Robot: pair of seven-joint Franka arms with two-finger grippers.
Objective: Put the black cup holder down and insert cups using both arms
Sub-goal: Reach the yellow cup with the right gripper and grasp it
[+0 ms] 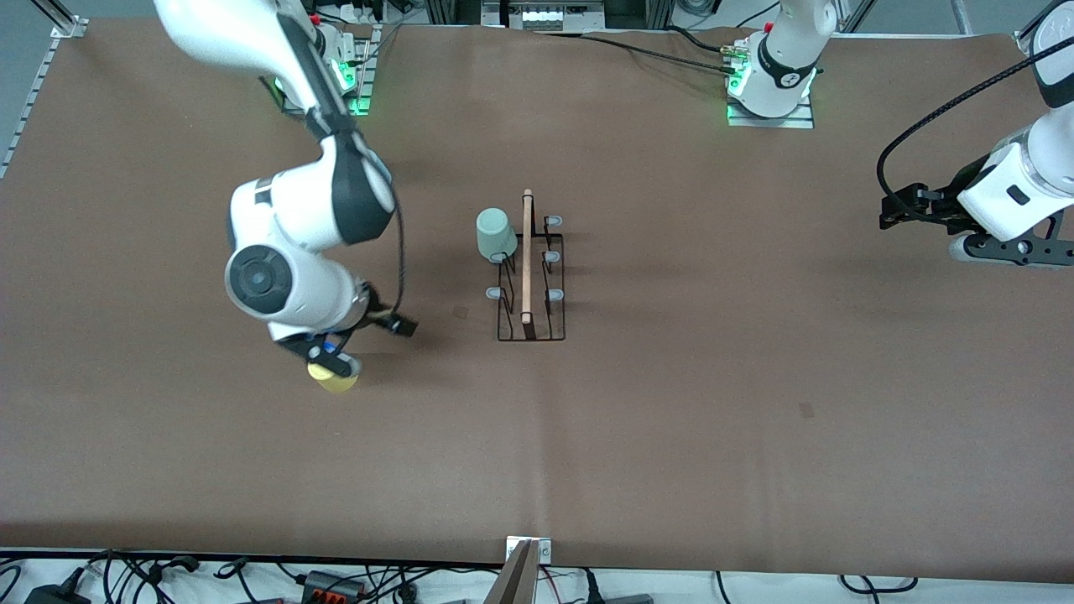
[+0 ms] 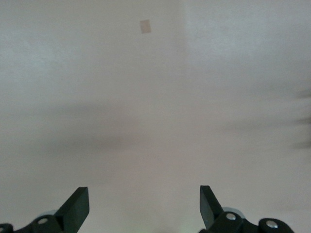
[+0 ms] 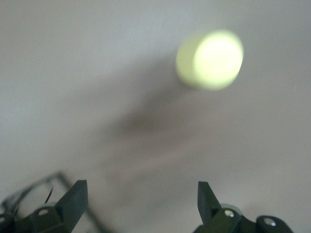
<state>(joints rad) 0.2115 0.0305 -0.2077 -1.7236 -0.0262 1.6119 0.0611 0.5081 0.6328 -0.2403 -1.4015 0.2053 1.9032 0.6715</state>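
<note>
Rack (image 1: 531, 281) stands placed with one grey-green cup (image 1: 496, 234) on; yellow cup (image 1: 334, 380) waits under the open, empty right end effector (image 1: 336, 356), left end effector (image 2: 144, 208) idle, open, empty.

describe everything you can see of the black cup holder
The black cup holder is a thin black wire rack with a rectangular base, standing upright on the brown table near its middle. A light wooden rod runs along its top as a handle. Small grey-tipped pegs stick out along both sides. A pale grey-green cup sits upside down on one peg, at the end farther from the front camera, on the side toward the right arm's end. The other visible pegs are bare. Neither gripper touches it.
</note>
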